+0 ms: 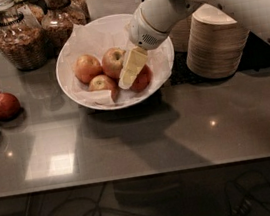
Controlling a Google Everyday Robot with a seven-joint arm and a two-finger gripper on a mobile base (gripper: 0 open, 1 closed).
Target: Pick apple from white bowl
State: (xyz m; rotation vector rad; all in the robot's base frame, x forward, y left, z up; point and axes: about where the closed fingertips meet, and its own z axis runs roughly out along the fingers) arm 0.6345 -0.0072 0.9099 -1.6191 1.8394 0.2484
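The white bowl (80,95), wide and lined with crinkled white paper, stands on the grey counter toward the back. It holds several apples: one at the left (87,67), one in the middle (112,60), one at the front (102,83) and a redder one at the right (143,80). My gripper (127,80) reaches in from the upper right on a white arm. Its pale yellow fingers hang over the bowl's middle, between the middle apple and the red one.
Several loose red apples (3,105) lie at the counter's left edge. Glass jars (16,39) stand behind the bowl at the left. A stack of beige disposable bowls (216,42) stands right of the bowl. Cables lie on the floor below the counter's front edge.
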